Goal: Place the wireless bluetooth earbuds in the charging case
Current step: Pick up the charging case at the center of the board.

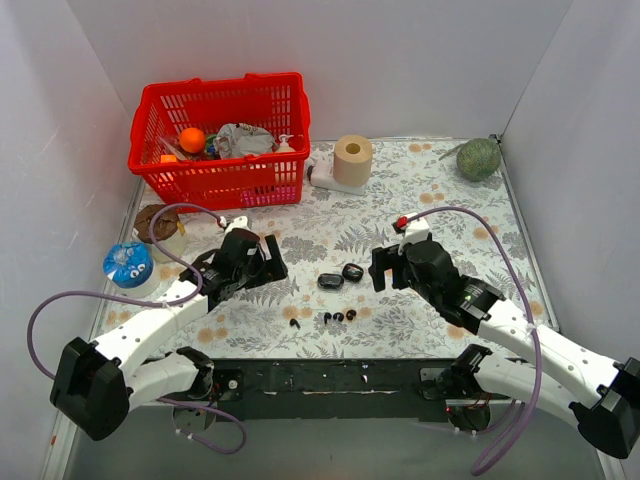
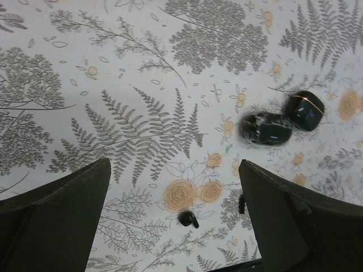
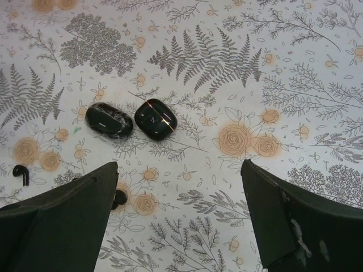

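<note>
The bench [image 1: 450,200] is covered with a cloth printed in grey ferns and orange roses. The earbuds are not in any case. All four lie loose on the cloth near the middle of the near edge: three in a short row [image 1: 339,317] and a fourth [image 1: 294,323] a little apart on the left arm's side.

The two small black cases sit just beyond them, toward the middle of the bench, close side by side with their lids down. The left case [image 1: 330,281] looks glossy, as if wrapped in film. The right case [image 1: 352,271] has a thin gold line across it, seen in the right wrist view [image 3: 155,119].

The left jaws hang over the cloth on the left of the cases, spread wide and gripping nothing. The left wrist view shows one stemmed earbud [image 2: 188,218] on the cloth between the fingers and another half hidden at the edge of one finger [image 2: 283,221].

The right jaws hover on the right of the cases, also spread wide and empty.

A red basket [image 1: 220,185] of odds and ends stands toward the far left corner, a paper roll [image 1: 352,158] at the middle of the far edge and a green ball [image 1: 478,158] in the far right corner.
</note>
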Available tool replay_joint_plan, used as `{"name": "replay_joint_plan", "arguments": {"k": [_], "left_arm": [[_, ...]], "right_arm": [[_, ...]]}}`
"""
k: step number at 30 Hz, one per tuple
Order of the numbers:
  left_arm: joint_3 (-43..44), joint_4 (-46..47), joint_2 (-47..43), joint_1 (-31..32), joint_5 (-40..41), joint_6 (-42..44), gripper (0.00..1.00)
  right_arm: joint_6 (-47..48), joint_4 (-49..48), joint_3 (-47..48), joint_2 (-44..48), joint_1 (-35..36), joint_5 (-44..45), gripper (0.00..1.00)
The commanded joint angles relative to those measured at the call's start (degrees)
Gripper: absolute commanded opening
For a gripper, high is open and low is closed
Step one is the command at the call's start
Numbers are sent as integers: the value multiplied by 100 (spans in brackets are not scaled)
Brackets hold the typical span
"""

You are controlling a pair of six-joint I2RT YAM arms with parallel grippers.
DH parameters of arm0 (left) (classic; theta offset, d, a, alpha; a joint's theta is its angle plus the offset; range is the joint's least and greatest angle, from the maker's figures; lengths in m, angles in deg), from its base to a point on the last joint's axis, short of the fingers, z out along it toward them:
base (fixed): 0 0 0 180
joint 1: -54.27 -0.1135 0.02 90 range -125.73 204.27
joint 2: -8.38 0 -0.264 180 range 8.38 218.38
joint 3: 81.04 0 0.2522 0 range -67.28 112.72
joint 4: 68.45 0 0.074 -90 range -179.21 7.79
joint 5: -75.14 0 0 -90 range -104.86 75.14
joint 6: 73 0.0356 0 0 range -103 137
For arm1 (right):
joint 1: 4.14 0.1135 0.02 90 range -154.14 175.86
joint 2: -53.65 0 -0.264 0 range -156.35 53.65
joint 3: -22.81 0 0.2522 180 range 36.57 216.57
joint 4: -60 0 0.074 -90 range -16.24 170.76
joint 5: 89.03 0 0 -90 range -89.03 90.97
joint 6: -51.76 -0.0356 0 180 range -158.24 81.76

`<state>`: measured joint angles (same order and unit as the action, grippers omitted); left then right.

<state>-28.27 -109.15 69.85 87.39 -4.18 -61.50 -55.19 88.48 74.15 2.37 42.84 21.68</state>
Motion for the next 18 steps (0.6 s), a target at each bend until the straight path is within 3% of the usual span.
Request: {"name": "replay_joint_plan", "arguments": {"k": [1, 5, 11, 18], "left_arm": [[-59, 390, -320, 10, -776, 2, 98], [-130, 830, -128, 368, -831, -349, 98], [625, 717, 1102, 1678, 398, -701, 98], [1196, 664, 2061, 1961, 961, -807, 98]], "right_arm": [[-1, -426, -243, 365, 4, -287, 96], [-54, -251, -348, 365, 4, -208, 96], [-124, -197, -532, 488, 4, -251, 96], [-212, -294, -594, 515, 4, -208, 95]]}}
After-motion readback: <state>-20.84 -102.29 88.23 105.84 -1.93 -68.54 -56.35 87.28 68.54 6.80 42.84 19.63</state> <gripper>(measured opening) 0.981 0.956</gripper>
